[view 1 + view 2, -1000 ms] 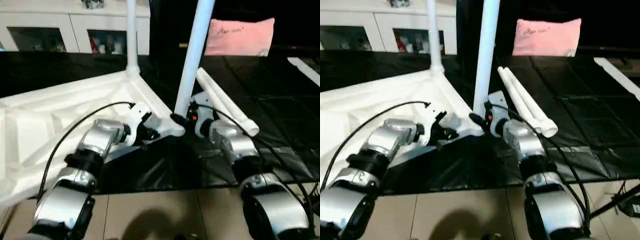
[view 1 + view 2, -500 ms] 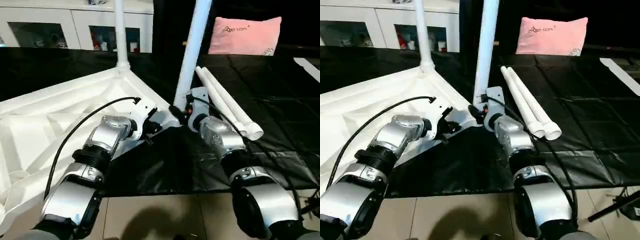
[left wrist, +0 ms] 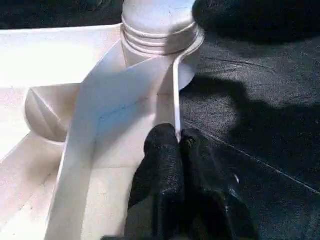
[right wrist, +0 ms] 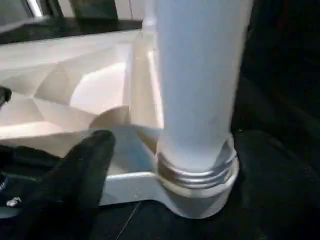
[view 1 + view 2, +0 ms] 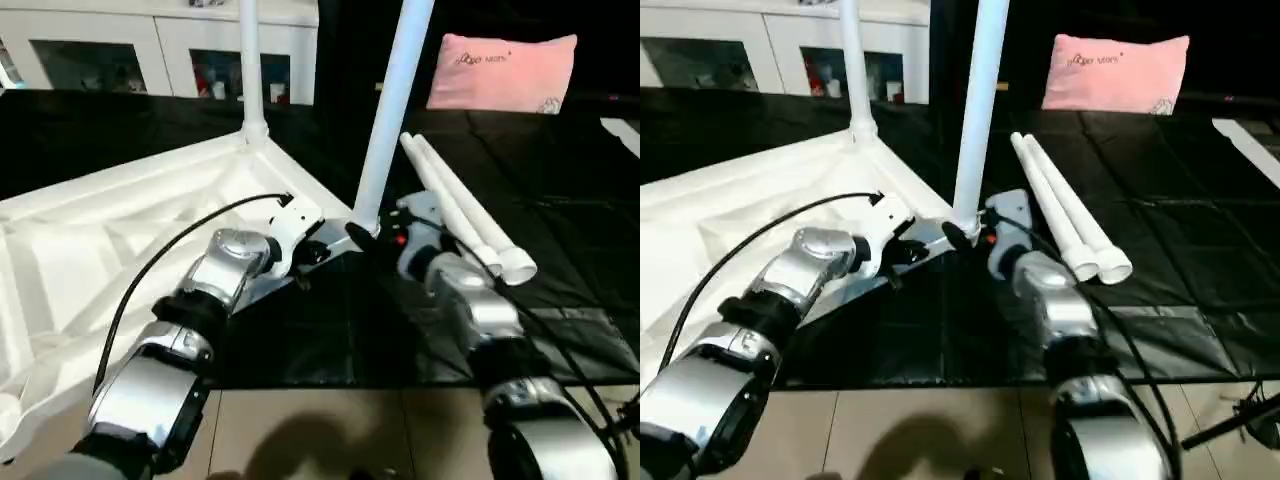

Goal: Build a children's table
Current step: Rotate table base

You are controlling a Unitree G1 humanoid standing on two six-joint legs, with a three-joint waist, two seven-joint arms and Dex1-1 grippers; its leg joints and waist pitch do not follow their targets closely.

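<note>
The children's table [image 5: 130, 230] is lying upside down on black sheeting [image 5: 560, 230] — smooth white plastic, ribbed underside, two round tube legs standing in corner sockets (two more lying beside). The left gripper [image 3: 176, 142] is pinching the rim, fingers closed; the right gripper [image 5: 362, 238] is sitting by the near leg [image 5: 392, 110] — its fingers are opening, about half spread.

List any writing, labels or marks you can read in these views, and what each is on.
Pink pillow: a short line of dark script along its top, too blurred to read.
Pink pillow, lower corner: a small dark mark, unreadable.
No text visible on the white table top or the legs.
</note>
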